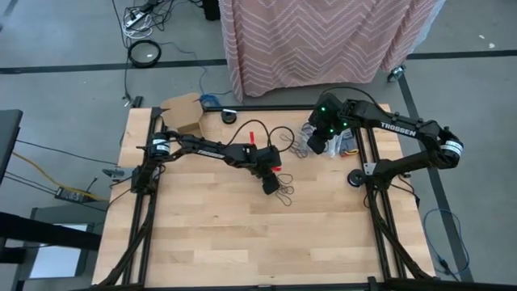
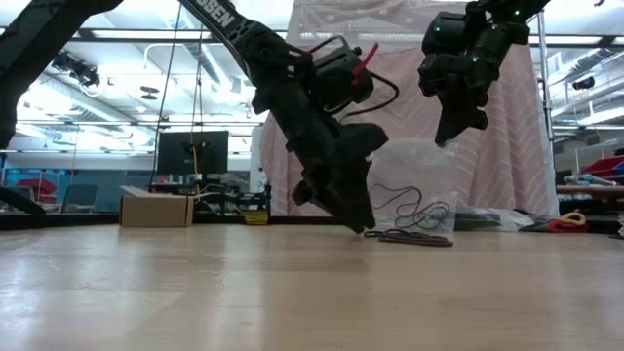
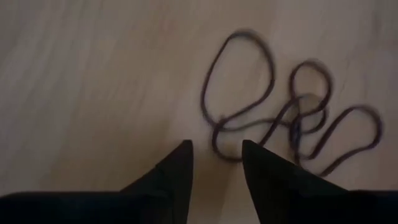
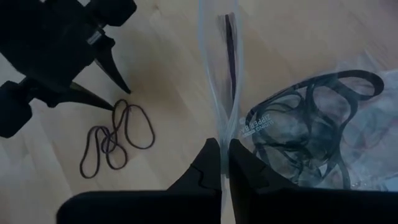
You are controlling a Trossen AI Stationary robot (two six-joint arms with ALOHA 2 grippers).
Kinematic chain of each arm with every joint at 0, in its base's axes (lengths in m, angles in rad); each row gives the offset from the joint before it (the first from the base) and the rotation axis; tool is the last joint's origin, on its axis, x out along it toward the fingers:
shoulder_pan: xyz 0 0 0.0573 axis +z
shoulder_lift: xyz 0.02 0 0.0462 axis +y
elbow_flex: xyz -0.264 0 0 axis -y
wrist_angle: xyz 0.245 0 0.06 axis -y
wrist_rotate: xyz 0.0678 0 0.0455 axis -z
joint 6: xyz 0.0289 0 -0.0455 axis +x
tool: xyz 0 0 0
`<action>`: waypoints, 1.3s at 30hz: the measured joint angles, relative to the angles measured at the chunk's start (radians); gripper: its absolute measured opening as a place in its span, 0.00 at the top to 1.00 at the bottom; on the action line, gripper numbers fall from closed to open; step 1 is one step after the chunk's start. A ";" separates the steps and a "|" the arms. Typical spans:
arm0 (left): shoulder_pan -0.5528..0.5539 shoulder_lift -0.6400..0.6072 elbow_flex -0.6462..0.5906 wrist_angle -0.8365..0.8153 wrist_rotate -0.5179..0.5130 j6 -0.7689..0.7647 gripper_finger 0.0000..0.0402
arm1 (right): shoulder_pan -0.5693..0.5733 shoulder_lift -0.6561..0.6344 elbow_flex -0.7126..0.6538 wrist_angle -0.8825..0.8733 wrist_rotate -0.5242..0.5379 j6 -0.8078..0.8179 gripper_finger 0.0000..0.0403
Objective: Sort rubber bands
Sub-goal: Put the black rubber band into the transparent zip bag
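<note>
White "TROSSEN" lettering reads along the right arm from above; small print on the clear plastic bag (image 4: 292, 124) is too fine to read. The right wrist view shows the right pincer (image 4: 224, 163) closed on another bag's edge, with a thin dark band inside. The left pincer (image 3: 216, 160) stands open, tips down at the tabletop (image 1: 210, 226), just beside a tangle of dark rubber bands (image 3: 280, 118) lying loose near its middle. The left wrist view is blurred, hiding how many loops there are.

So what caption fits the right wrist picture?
Right gripper pinches a clear bag; open left gripper beside loose rubber bands.
</note>
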 joint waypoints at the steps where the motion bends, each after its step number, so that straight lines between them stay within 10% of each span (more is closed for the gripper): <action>1: -0.002 0.008 0.003 0.004 -0.006 0.000 0.63 | 0.000 0.000 0.000 0.001 0.000 0.000 0.98; 8: -0.028 0.027 0.005 0.003 -0.131 -0.030 0.67 | 0.000 0.000 0.000 -0.006 -0.001 0.001 0.98; 14: -0.035 0.030 0.004 -0.004 -0.127 -0.068 0.97 | -0.002 0.000 0.000 -0.005 0.000 0.001 0.98; 39: 0.093 -0.398 0.105 -0.091 -0.087 0.122 1.00 | 0.036 0.000 -0.003 0.059 -0.055 -0.008 0.98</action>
